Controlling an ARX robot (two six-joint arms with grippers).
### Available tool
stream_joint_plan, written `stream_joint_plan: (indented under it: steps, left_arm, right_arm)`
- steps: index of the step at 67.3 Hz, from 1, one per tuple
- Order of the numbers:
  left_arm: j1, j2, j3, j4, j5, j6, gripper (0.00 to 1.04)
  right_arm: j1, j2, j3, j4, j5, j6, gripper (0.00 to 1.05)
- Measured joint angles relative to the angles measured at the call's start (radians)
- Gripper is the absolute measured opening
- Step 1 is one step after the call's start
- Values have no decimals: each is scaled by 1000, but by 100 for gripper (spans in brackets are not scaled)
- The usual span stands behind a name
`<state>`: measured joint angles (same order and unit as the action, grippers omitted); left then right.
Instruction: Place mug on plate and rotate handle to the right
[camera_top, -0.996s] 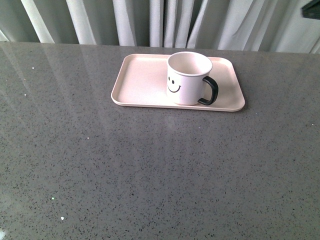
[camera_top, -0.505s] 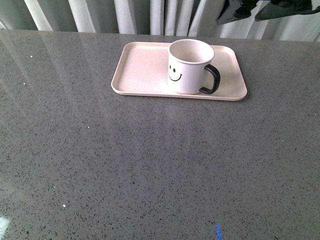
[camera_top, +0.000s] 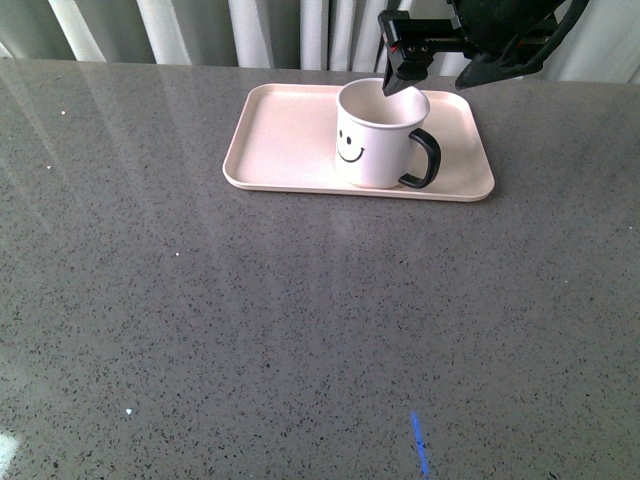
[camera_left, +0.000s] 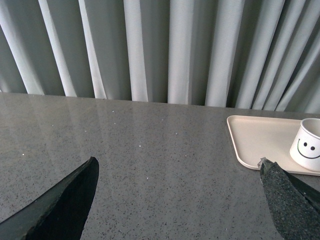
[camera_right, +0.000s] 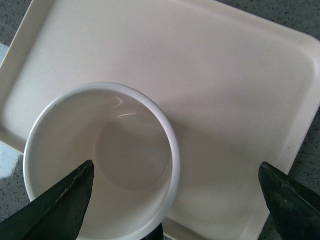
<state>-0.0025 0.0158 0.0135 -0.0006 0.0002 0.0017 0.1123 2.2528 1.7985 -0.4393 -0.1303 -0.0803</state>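
Observation:
The white mug (camera_top: 375, 140) with a black smiley face stands upright on the pale pink plate (camera_top: 280, 150), right of its middle. Its black handle (camera_top: 427, 160) points right. My right gripper (camera_top: 427, 85) hangs open just above and behind the mug, over the plate's right half. From above, the right wrist view shows the empty mug (camera_right: 125, 155) on the plate (camera_right: 225, 90), a sliver of the handle (camera_right: 156, 234), and the open right gripper (camera_right: 175, 167) with one finger over the mug's mouth. My left gripper (camera_left: 177, 161) is open above bare table, left of the plate (camera_left: 255, 140) and mug (camera_left: 307, 147).
A grey speckled tabletop (camera_top: 300, 330) spreads wide in front of and left of the plate. White curtains (camera_top: 270, 30) hang behind the table's far edge. A small blue light mark (camera_top: 418, 440) lies on the table near the front.
My right gripper has come in from the upper right and dropped to just above the mug. The mug and plate have stayed put.

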Motion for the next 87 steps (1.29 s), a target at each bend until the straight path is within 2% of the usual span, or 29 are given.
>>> stream_joint_plan:
  steps: [65,79,87]
  left_arm:
    - [0,0,0,0,0,0,96]
    - [0,0,0,0,0,0,96]
    - [0,0,0,0,0,0,96]
  right_arm:
    - [11,80,72,-46,37,68,95]
    - [16,80,79,-55,37,72,88]
    - [18,80,85,-58,37,80,73]
